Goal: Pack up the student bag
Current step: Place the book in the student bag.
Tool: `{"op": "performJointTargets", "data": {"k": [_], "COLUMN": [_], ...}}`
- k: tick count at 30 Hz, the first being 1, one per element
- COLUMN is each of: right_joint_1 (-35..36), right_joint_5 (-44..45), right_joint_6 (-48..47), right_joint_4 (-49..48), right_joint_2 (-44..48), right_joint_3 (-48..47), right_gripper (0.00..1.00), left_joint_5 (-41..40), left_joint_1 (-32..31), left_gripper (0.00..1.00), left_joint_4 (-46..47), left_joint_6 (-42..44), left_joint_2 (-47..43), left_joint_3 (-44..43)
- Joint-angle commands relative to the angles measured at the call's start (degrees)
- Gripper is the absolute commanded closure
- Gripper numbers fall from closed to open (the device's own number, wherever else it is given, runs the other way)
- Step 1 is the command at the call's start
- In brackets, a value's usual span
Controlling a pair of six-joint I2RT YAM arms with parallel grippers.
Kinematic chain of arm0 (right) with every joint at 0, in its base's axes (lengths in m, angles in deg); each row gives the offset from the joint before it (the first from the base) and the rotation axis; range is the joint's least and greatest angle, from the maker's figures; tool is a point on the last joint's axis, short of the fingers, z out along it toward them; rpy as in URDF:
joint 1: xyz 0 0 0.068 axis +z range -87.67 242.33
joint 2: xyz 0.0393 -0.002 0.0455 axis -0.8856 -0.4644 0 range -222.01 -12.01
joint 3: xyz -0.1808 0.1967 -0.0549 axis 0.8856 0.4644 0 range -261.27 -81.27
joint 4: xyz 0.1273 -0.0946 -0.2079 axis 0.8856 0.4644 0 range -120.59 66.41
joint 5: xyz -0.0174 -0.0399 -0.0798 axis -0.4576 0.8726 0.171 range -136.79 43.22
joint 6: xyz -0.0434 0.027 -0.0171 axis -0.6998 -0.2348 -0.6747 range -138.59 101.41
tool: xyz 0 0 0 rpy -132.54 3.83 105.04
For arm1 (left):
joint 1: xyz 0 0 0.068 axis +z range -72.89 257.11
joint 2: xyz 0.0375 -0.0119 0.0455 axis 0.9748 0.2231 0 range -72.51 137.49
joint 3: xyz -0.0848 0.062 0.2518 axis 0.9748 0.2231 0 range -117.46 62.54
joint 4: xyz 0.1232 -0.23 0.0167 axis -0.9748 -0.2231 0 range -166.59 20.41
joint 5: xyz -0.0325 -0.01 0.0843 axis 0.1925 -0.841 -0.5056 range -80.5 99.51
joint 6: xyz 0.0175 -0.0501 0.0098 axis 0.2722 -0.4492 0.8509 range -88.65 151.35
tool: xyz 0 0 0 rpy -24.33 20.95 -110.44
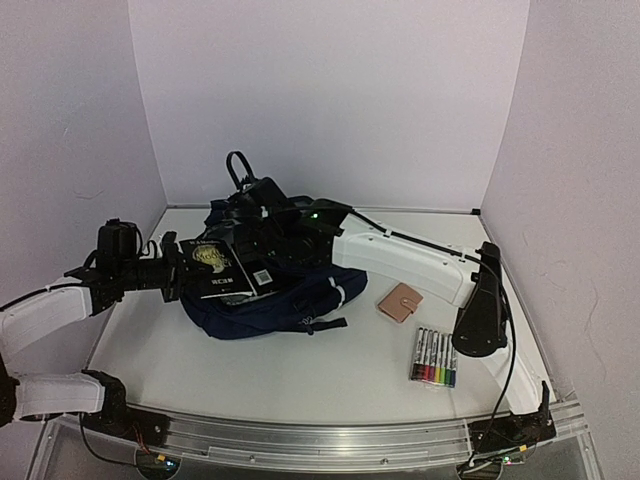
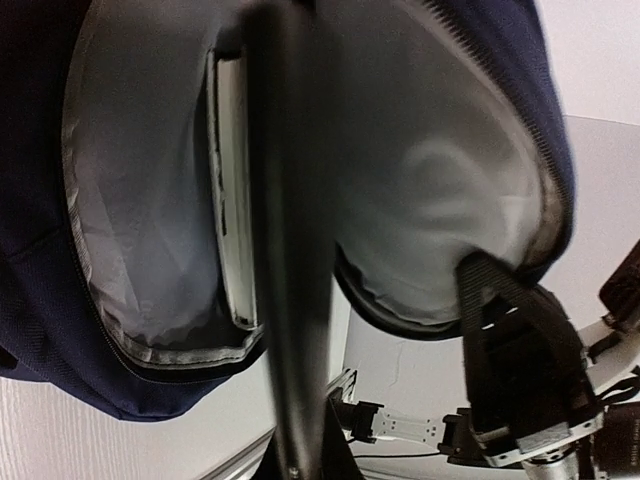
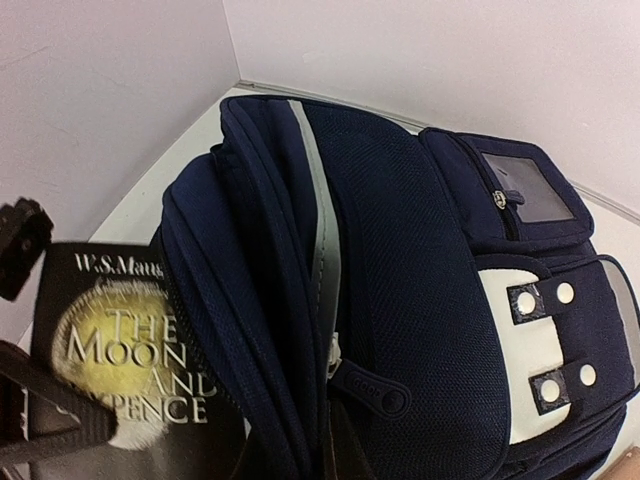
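Nearest, on the right of the table (image 1: 250, 370), a pack of markers (image 1: 433, 358) lies unpacked. A little farther back a tan wallet (image 1: 400, 302) sits just beside the bag's right end, also outside it. Mid-table and left of centre, the student bag (image 1: 290, 300) lies slumped with its main compartment open toward the left. The left fingers (image 1: 178, 268) pinch a black paperback (image 1: 225, 270) by its outer edge. The left wrist view shows it partway into the grey-lined opening, not yet fully in. Farther back, the right fingers (image 2: 487, 320) reach to the opening's rim; I cannot tell whether they clamp the fabric. By my judgement the book is the step in hand. The wallet, the markers and probably zipping up are still to do.
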Motion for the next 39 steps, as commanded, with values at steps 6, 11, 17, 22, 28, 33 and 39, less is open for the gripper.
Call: {"op": "performJointTargets", "data": {"k": [6,11,17,22,28,33,39], "right_joint_1": [1.4,1.4,1.7,1.9,1.9,1.9,1.9], "right_joint_5": [-1.4,-1.9,-2.8,-2.9,-2.2,-1.1,-1.0], "right_joint_6": [3.9,4.1,4.4,4.4,4.2,3.7,3.5], "right_joint_4": [-14.6,-14.7,-14.9,-14.9,-14.9,-15.0,-15.2], "right_joint_2": [9.0,9.6,9.4,9.6,10.0,10.5,10.2], "right_joint_3": [-0.7,0.5,0.6,0.8,1.7,2.7,2.7], "right_gripper": [1.00,1.00,1.00,1.00,1.00,1.00,1.00], "left_joint_5": [-3.2,-3.4,-6.2,-6.9,-13.7,-19.4,-17.3], "left_joint_1": [-5.2,-6.2,-6.2,-6.3,-6.3,-6.3,-6.3], "left_gripper": [1.00,1.00,1.00,1.00,0.75,0.46,0.36], "left_joint_4": [14.0,17.2,19.1,20.0,4.6,-8.9,-12.7], "left_joint_6": [-3.2,-1.3,1.4,3.4,12.1,18.3,19.1], "left_joint_2": [3.9,8.3,17.3,25.2,25.6,21.4,18.4], "left_joint_3": [-0.7,-4.1,-7.9,-13.6,-19.5,-20.1,-18.2]}}
